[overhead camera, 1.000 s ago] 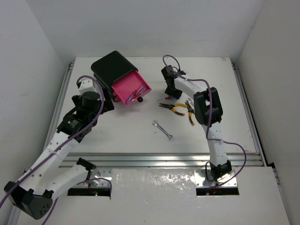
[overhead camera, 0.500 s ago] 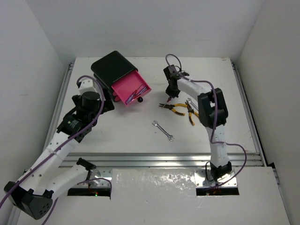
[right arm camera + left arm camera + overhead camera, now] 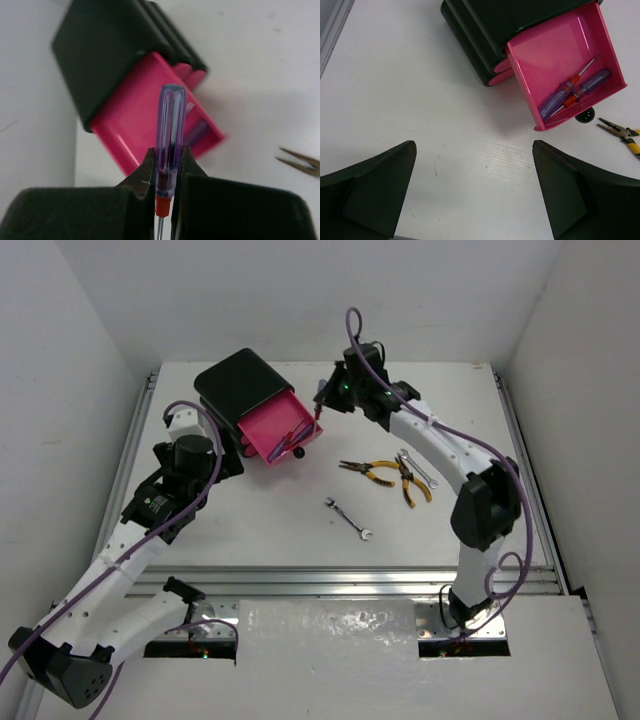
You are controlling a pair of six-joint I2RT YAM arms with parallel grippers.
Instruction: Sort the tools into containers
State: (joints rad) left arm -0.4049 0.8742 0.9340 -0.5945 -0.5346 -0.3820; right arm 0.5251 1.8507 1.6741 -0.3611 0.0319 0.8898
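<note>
Right gripper (image 3: 167,161) is now clamping the purple-handled screwdriver (image 3: 170,115). I'm swinging it away from the pliers (image 3: 372,473), and the open pink drawer (image 3: 125,129) is lying just ahead, so I'm expecting the drop next.

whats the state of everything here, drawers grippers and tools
top drawer, pulled open, two screwdrivers lying inside
lower drawers, pushed in
right gripper, shut on held screwdriver
held screwdriver, gripped by its handle, off the table
left gripper, open, empty
two pliers, lying loose on the table
near wrench, lying loose on the table
far wrench, lying beside the pliers
</note>
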